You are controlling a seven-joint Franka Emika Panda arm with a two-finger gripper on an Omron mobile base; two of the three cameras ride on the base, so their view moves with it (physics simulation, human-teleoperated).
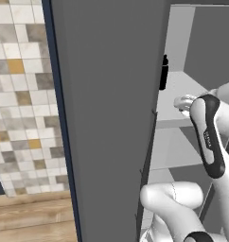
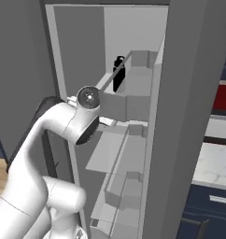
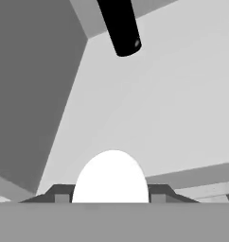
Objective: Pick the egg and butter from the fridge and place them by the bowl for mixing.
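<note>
2 fingers point(image 3: 156, 193) flank the egg point(image 3: 112, 177), seemingly gripping it, arm inside fridge point(image 1: 107, 118).

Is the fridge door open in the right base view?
Yes, the fridge stands open, so its pale shelves and a black bottle on the upper shelf are visible.

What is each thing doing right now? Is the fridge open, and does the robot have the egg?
fridge: door open, pale shelves showing.
egg: white, sitting between the end effector's fingertips, apparently gripped.
end effector: reached into the fridge, fingers on either side of the egg.
black bottle: standing upright on the upper shelf, untouched.
</note>
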